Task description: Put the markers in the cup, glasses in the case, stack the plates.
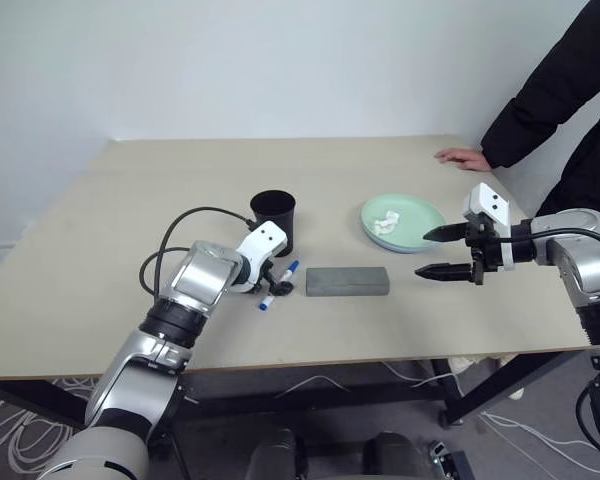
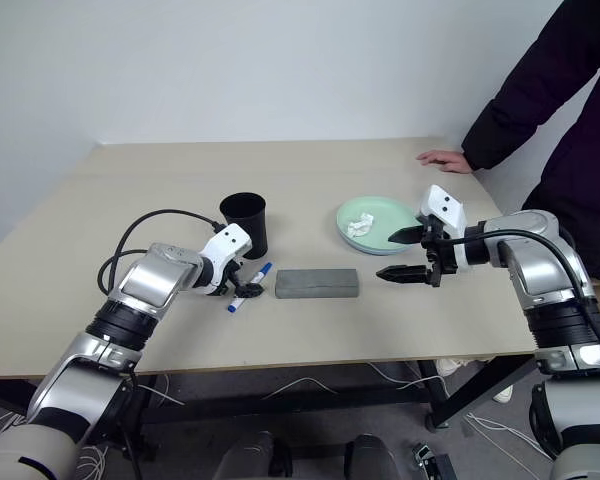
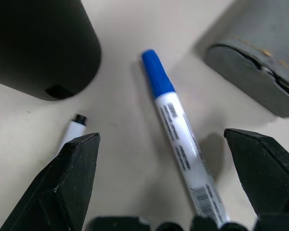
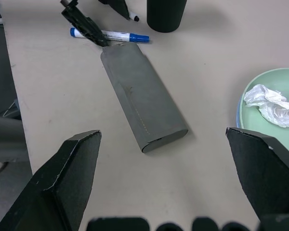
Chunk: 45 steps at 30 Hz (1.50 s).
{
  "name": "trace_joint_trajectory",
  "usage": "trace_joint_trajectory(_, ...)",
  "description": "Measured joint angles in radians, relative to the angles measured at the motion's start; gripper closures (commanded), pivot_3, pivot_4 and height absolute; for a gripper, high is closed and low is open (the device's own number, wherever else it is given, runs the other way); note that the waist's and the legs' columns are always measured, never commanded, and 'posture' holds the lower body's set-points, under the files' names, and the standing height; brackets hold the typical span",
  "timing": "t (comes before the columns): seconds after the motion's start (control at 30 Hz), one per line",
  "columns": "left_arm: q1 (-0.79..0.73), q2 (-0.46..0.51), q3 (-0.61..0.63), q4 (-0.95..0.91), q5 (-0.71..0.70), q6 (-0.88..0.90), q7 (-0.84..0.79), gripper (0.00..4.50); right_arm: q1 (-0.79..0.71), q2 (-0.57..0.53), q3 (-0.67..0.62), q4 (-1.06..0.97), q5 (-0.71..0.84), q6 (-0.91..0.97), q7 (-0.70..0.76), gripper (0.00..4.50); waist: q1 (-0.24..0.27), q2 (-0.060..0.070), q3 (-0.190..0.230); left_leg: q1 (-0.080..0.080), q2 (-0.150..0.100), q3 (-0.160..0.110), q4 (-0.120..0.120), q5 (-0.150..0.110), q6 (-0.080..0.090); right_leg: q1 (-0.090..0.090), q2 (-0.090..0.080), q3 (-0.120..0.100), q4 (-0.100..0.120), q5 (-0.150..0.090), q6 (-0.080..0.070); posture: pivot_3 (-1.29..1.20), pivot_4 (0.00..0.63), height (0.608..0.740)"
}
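The blue-capped marker (image 3: pixel 179 145) lies flat on the table (image 1: pixel 100 260), directly between the spread fingers of my left gripper (image 1: pixel 270 291). In my left wrist view its long axis runs lengthwise through the gap, so the fingers flank the barrel on either side and would close across it, not along it. I judge this alignment suitable for a pinch on the white barrel.

My left gripper stands fully parted and holds nothing; neither finger touches the marker. A second marker, with a black tip (image 3: pixel 75 126), lies just beside one finger (its barrel is mostly hidden behind that finger). The black cup (image 1: pixel 274 218) stands upright just beyond both markers, near enough for a short lift and drop.

My left arm is clearly the nearer one to the markers. My right gripper (image 1: pixel 448 251) hangs well apart from them, above the table beside the mint green plate (image 1: pixel 420 222), also wide apart and empty. That plate carries a crumpled white tissue (image 1: pixel 387 222).

The grey case (image 1: pixel 347 281) lies closed on the table, between the markers and the plate. A person's hand (image 1: pixel 463 157) rests on the table's far edge.
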Motion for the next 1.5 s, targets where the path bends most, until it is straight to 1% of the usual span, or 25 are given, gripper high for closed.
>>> trace_joint_trajectory(0.23, -0.063, -0.042, -0.002, 0.098, 0.005, -0.041, 0.024, 0.08, 0.000, 0.014, 0.000, 0.000, 0.000, 0.000, -0.002, 0.00, 0.000, 0.000, 0.000, 0.000, 0.000, 0.000, 0.000, 0.000, 0.000, 0.000, 0.000, 0.000, 0.000, 0.000, 0.000, 0.00, 0.000, 0.740)
trace_joint_trajectory(0.43, -0.064, -0.059, -0.011, 0.115, 0.007, -0.042, 0.027, 0.08, 0.000, 0.015, 0.000, -0.004, 0.000, 0.001, -0.002, 0.00, 0.000, 0.000, 0.000, 0.000, 0.000, 0.000, 0.000, 0.000, 0.000, 0.000, 0.000, 0.000, 0.000, 0.000, 0.000, 0.00, 0.000, 0.740)
trace_joint_trajectory(0.87, -0.064, -0.060, -0.037, 0.115, 0.014, -0.029, 0.026, 0.08, 0.000, 0.015, 0.000, -0.020, 0.001, 0.002, -0.008, 0.00, 0.000, 0.000, 0.000, 0.000, 0.000, 0.000, 0.000, 0.000, 0.000, 0.000, 0.000, 0.000, 0.000, 0.000, 0.001, 0.00, 0.000, 0.740)
trace_joint_trajectory(0.9, -0.064, -0.060, -0.037, 0.114, 0.014, -0.025, 0.026, 0.46, 0.000, 0.015, 0.000, -0.020, 0.002, 0.002, -0.008, 0.00, 0.000, 0.000, 0.000, 0.000, 0.000, 0.000, 0.000, 0.000, 0.000, 0.000, 0.000, 0.000, 0.000, 0.000, 0.001, 0.00, 0.000, 0.740)
trace_joint_trajectory(0.97, -0.063, -0.060, -0.038, 0.112, 0.010, -0.017, 0.019, 0.96, 0.000, 0.015, 0.000, -0.020, 0.003, 0.002, -0.008, 0.00, -0.001, 0.000, 0.000, 0.000, 0.000, 0.000, 0.000, 0.000, 0.000, 0.000, 0.000, 0.000, 0.000, -0.001, 0.001, 0.00, 0.000, 0.740)
trace_joint_trajectory(1.0, -0.063, -0.060, -0.038, 0.110, 0.008, -0.013, 0.017, 1.38, 0.000, 0.015, 0.000, -0.020, 0.004, 0.002, -0.008, 0.00, -0.001, 0.000, 0.000, 0.000, 0.000, 0.000, 0.000, 0.000, 0.000, 0.000, 0.000, 0.000, 0.000, -0.001, 0.001, 0.00, 0.000, 0.740)
trace_joint_trajectory(1.27, -0.045, -0.060, -0.050, 0.068, 0.003, 0.009, 0.006, 4.24, 0.000, 0.018, 0.000, -0.021, 0.005, 0.002, -0.009, 0.00, -0.002, 0.000, 0.000, 0.000, 0.000, -0.001, 0.000, 0.000, 0.000, 0.000, 0.000, 0.000, 0.000, -0.001, 0.001, 0.00, 0.000, 0.740)
trace_joint_trajectory(1.3, -0.045, -0.060, -0.050, 0.067, 0.003, 0.011, 0.007, 4.41, 0.000, 0.019, 0.000, -0.021, 0.005, 0.002, -0.009, 0.00, -0.002, 0.000, 0.000, 0.000, 0.000, -0.001, 0.000, 0.000, 0.000, 0.000, 0.000, 0.000, 0.000, -0.001, 0.001, 0.00, 0.000, 0.740)
trace_joint_trajectory(1.5, -0.037, -0.053, -0.056, 0.039, 0.005, 0.026, 0.005, 4.41, 0.000, 0.022, 0.000, -0.021, 0.006, 0.002, -0.009, 0.00, -0.002, 0.000, 0.000, 0.000, 0.000, -0.001, -0.001, 0.000, 0.000, 0.000, 0.000, 0.000, -0.001, 0.000, 0.001, 0.00, 0.000, 0.740)
